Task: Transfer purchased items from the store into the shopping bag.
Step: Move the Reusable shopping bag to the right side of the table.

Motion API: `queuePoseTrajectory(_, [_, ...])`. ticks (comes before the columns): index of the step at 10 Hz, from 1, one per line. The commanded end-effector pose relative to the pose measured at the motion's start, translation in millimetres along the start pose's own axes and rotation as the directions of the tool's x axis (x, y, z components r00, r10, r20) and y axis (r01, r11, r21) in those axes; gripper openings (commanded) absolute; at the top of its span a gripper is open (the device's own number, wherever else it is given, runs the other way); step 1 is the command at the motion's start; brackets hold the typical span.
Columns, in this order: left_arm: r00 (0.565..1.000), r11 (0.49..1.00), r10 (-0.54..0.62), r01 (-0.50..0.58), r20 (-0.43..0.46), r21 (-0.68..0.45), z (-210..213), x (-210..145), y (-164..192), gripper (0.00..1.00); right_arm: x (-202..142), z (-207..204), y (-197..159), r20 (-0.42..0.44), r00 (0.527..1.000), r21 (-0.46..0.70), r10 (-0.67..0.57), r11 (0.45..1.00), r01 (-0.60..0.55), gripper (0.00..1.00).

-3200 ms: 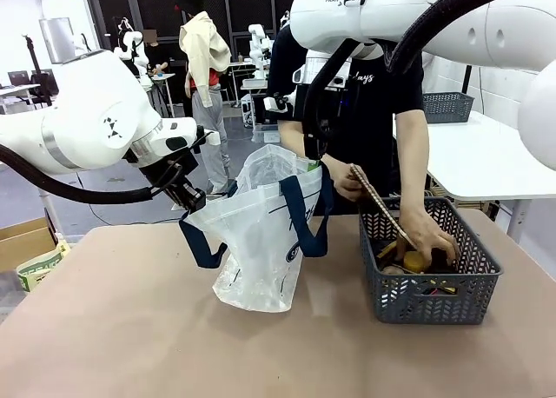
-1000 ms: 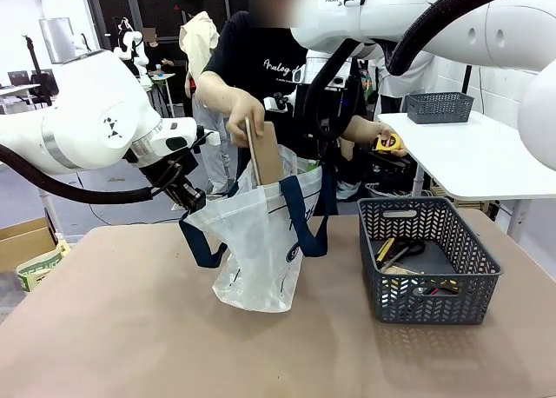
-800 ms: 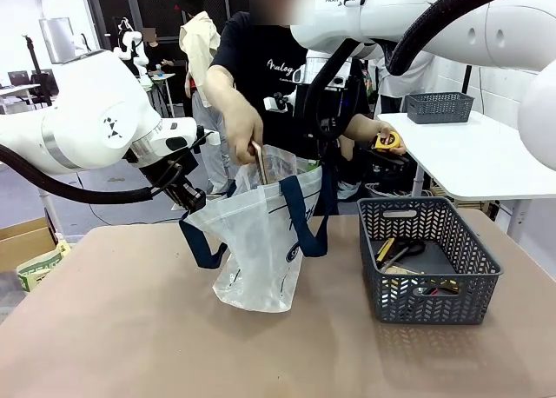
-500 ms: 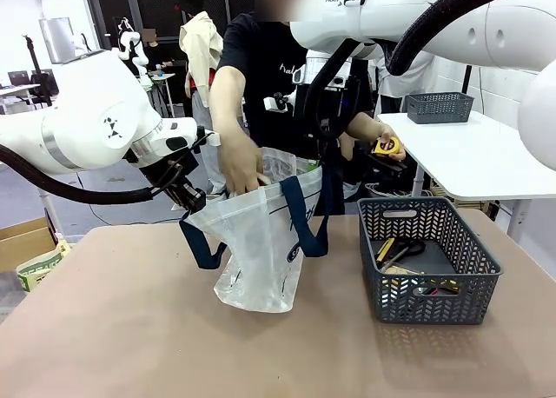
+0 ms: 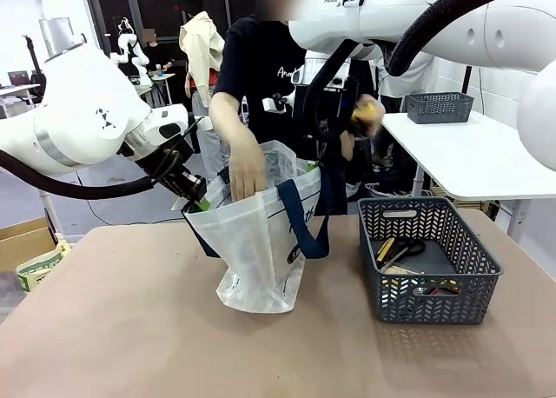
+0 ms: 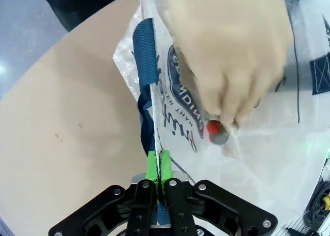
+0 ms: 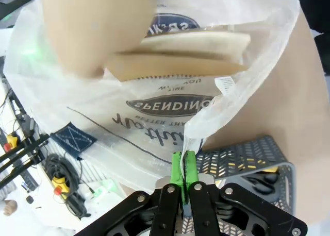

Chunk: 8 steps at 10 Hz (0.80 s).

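From the front, the left gripper [image 5: 193, 192] and right gripper [image 5: 320, 155] each pinch an opposite rim of the shopping bag [image 5: 256, 250], which stands beside the grey basket [image 5: 430, 307], while a person's hand [image 5: 246, 172] reaches down into its mouth. At the left wrist, the green pads [image 6: 152, 166] are pressed shut on the bag's edge beside a navy strap [image 6: 144, 55]. At the right wrist, the pads clamp the rim likewise, with tan flat packs [image 7: 196, 48] inside and an oval logo [image 7: 172, 106] reading "SPENDING".

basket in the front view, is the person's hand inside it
No, the person's hand reaches into the shopping bag, well apart from the basket.
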<state>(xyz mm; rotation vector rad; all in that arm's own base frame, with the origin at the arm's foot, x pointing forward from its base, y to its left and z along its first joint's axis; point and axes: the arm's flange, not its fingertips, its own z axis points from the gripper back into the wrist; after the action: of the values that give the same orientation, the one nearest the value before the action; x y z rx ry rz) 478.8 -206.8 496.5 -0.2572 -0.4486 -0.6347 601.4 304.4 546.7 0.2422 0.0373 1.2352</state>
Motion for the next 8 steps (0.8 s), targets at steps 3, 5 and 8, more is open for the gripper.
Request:
queuePoseTrajectory(3, [0.998, 1.000, 0.012, -0.013, 0.060, 0.003, 4.4, -18.5, 8.4, 0.00, 1.1, 2.6, -1.0, -0.029, 0.998, -0.004, 0.051, 0.999, -0.051, 0.00])
queuePoseTrajectory(5, [0.996, 0.999, 0.042, -0.044, 0.081, 0.018, 9.2, -23.6, 12.7, 0.00, 0.9, 3.9, -1.4, -0.034, 0.997, -0.010, 0.063, 0.998, -0.063, 0.00])
queuePoseTrajectory(8, [0.996, 0.999, 0.033, -0.035, 0.084, 0.013, 11.3, -25.4, 13.8, 0.00, 1.0, 4.4, -2.0, -0.039, 0.997, -0.002, 0.069, 0.998, -0.069, 0.00])
